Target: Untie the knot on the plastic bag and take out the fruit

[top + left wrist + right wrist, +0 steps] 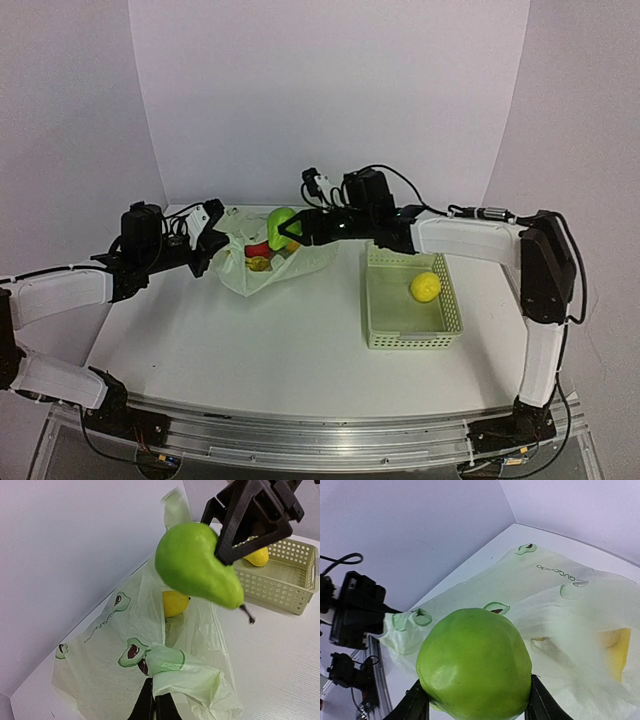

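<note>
The pale green plastic bag point(262, 262) lies open at the back of the table, with no knot showing. My left gripper point(214, 238) is shut on the bag's edge point(170, 667) and holds it up. My right gripper point(291, 230) is shut on a green pear point(279, 224) and holds it in the air above the bag; the pear also shows in the left wrist view point(197, 565) and the right wrist view point(475, 664). A red fruit point(257, 249) and a yellowish fruit point(259, 264) lie inside the bag. A yellow fruit point(175, 603) shows through the bag.
A pale lattice basket point(411, 330) stands right of the bag with one yellow round fruit point(425, 287) in it. The white back wall is close behind the bag.
</note>
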`<state>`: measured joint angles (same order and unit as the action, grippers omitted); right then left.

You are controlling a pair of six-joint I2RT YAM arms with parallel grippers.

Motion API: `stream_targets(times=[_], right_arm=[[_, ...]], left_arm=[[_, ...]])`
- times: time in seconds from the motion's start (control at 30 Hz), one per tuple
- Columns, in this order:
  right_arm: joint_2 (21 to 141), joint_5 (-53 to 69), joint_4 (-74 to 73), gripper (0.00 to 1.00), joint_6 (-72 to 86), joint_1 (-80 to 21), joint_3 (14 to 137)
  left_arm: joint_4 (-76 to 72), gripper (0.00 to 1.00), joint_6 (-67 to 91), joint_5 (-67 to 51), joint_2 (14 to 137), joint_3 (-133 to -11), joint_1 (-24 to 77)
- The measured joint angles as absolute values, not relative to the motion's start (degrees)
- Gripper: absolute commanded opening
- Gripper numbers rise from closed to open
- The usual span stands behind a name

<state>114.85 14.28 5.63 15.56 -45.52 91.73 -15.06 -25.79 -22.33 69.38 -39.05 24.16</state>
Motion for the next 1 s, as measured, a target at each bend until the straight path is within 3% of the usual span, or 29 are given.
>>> stream_targets(times=[0.3,0.5,0.57,0.7,0.73,1.0], right_arm=[[102.9,25.1,3.8,0.3,19.6,-34.4,79.9],[99.8,9.9,-13.2,0.33,13.1,-31.7,79.6],[99.8,3.9,-19.1,0.47,10.4,-31.8,79.6],[100.1,-5.0,-26.6,0.84,7.7,-31.9,79.6],[100.3,-6.5,-27.9,0.89,7.0,-31.9,79.8],[102.9,-11.6,-33.6,0.92,7.4,-31.9,85.0]], left_arm=[[-14.4,0.0,-25.1,-22.3,69.3,-39.4,24.2],[-14.4,0.0,-25.0,-22.4,68.6,-39.4,24.2],[-14.4,0.0,-25.0,-22.4,68.3,-39.4,24.2],[-14.4,0.0,-25.0,-22.4,68.1,-39.4,24.2],[-14.5,0.0,-25.0,-22.5,68.1,-39.4,24.2],[-14.4,0.0,-25.1,-22.9,68.1,-39.4,24.2]])
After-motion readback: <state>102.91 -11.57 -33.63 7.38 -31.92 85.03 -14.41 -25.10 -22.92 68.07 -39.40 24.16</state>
